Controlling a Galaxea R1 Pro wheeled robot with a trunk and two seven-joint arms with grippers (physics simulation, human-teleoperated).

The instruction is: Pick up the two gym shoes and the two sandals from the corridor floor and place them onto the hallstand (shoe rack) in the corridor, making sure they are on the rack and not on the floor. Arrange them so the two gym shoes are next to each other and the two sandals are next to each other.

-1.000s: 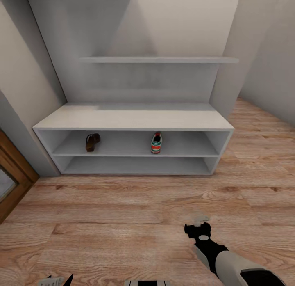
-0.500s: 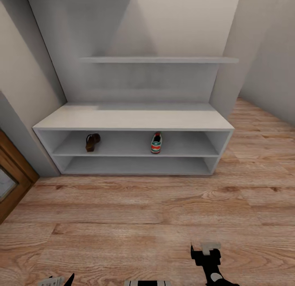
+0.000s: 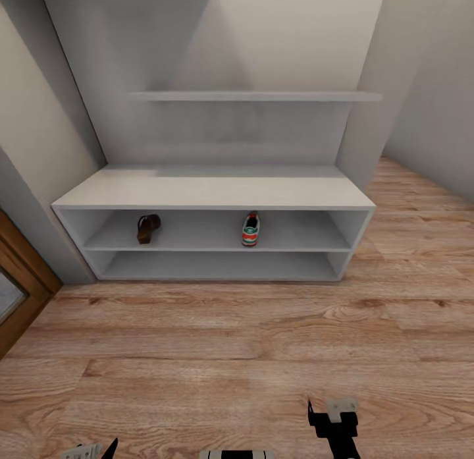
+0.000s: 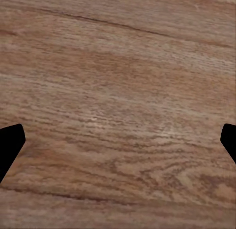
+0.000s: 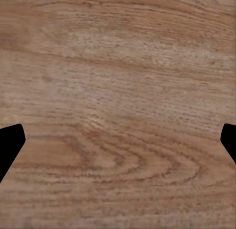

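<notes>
Right gripper [image 3: 334,413] is pulled back, jaws wide; gym shoe [image 3: 250,228] is laid front-to-back on hallstand [image 3: 210,189], toe outward.

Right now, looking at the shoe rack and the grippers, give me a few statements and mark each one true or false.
1. A sandal sits on the rack's upper shoe shelf. True.
2. A sneaker lies on the floor. False: it is on the same shelf, apart from the sandal.
3. The lower shoe shelf holds two shoes. False: none show there.
4. The right gripper is open over bare floor. True.
5. The left gripper grips a sandal. False: it is open, holding nothing.
</notes>
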